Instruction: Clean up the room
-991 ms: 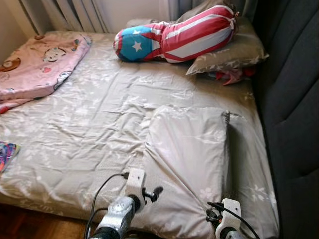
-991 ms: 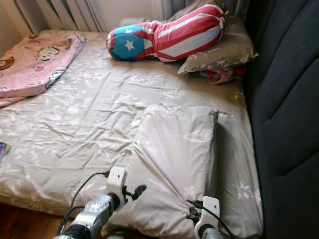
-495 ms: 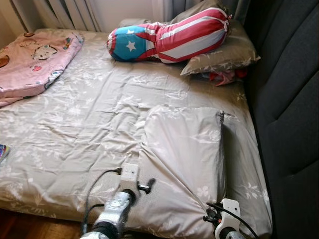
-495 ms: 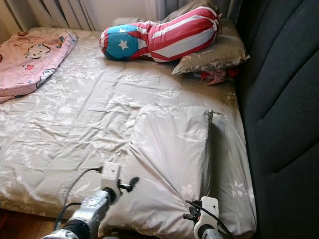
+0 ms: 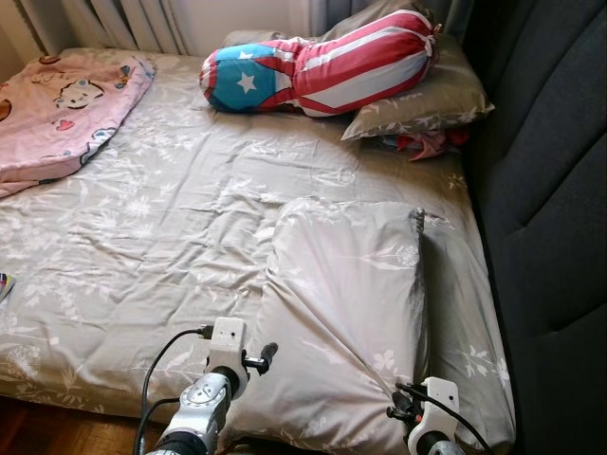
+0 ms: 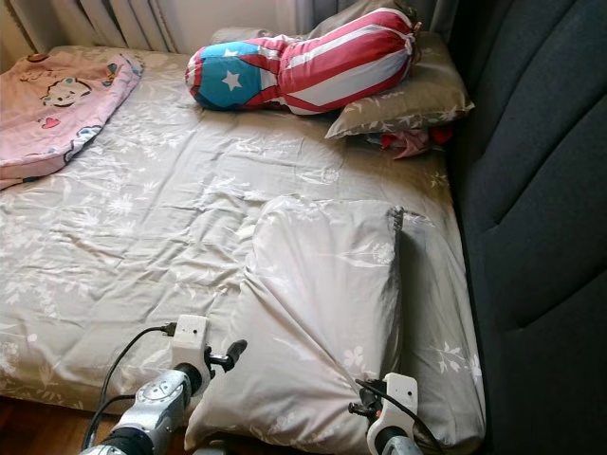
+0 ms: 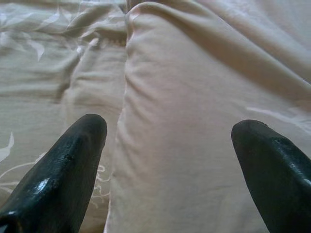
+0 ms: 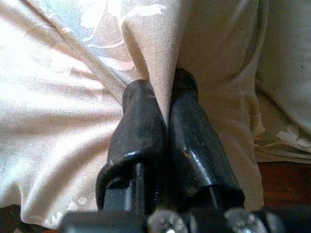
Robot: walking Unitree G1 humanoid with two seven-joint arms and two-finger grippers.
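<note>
In the left eye view, the grey pillow lies on the bed, near the dark headboard. The left gripper hovers at the pillow's near left edge. In the left wrist view, its fingers are spread wide over the pillow. In the right wrist view, the right gripper is closed on a fold of pillow cloth. This thin pinch may slip if only the right arm pulls.

Soft daylight from the curtains end brightens the bed sheet, the dark headboard sits in shade, the head views are sharp, and the wrist views look slightly soft up close.
</note>
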